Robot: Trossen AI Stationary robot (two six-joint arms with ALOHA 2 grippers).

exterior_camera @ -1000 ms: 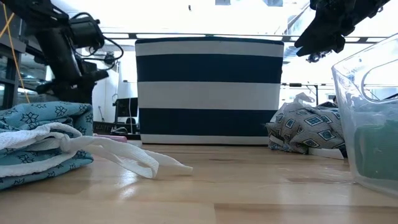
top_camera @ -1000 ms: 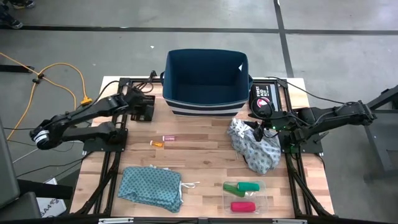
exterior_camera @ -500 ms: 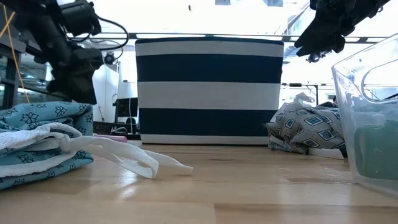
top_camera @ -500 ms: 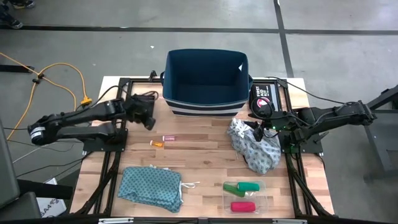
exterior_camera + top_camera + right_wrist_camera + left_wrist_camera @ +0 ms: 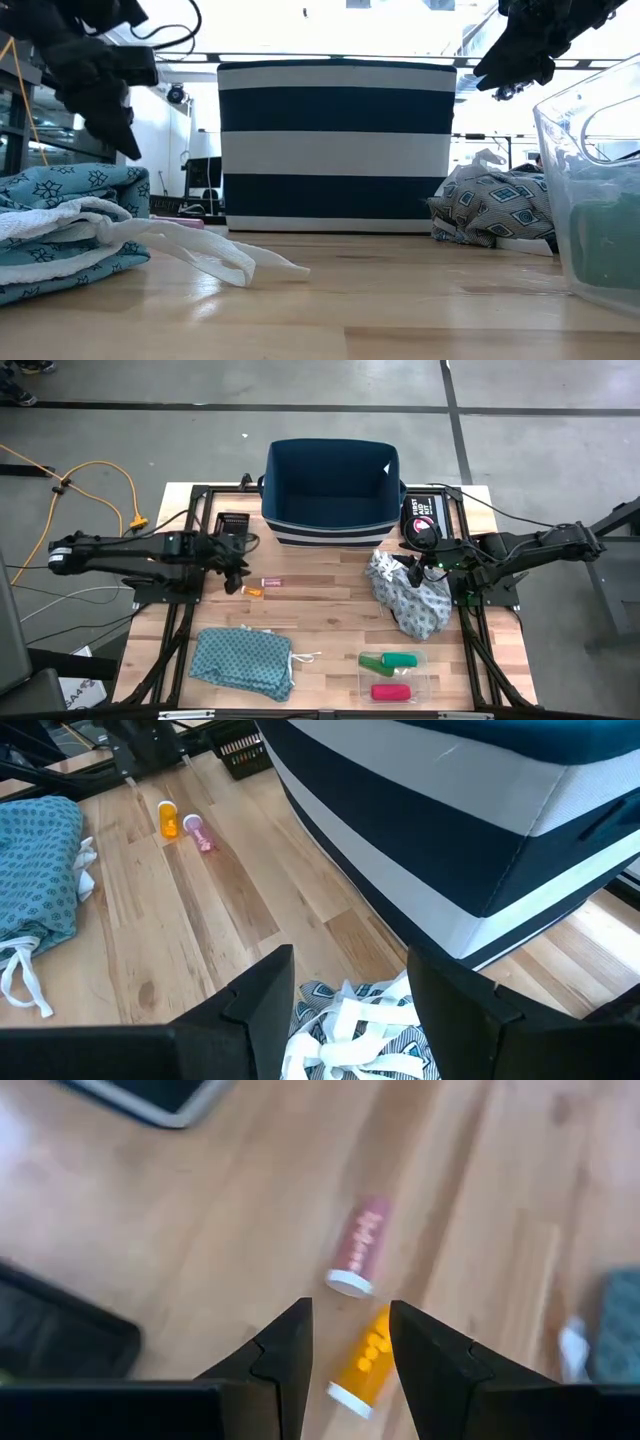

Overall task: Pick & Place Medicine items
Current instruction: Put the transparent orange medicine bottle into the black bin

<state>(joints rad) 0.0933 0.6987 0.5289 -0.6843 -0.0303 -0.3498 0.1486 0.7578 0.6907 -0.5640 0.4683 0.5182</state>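
1. A wooden table [image 5: 330, 610] fills the middle of the high view.
2. A navy and white striped basket [image 5: 333, 495] sits at the table's upper centre.
3. A teal patterned cloth [image 5: 243, 662] lies at lower left; a grey patterned cloth [image 5: 410, 598] lies right of centre.
4. A clear tray [image 5: 394, 676] at lower right holds two green tubes [image 5: 390, 660] and a red-pink tube [image 5: 390, 692].
5. A black first aid pouch [image 5: 420, 520] rests just right of the basket.
6. The left gripper [image 5: 233, 578] hangs left of centre, up and to the left of the two small vials, not yet over them; its fingers [image 5: 285, 1350] stand apart with nothing between them.
7. The right gripper [image 5: 412, 572] hangs over the grey cloth's upper edge, fingers [image 5: 265, 995] parted and empty.
8. A pink vial [image 5: 271, 582] lies on the wood below the basket's left corner.
9. A tiny orange vial [image 5: 252, 591] lies just lower left of the pink one, close but apart from it.
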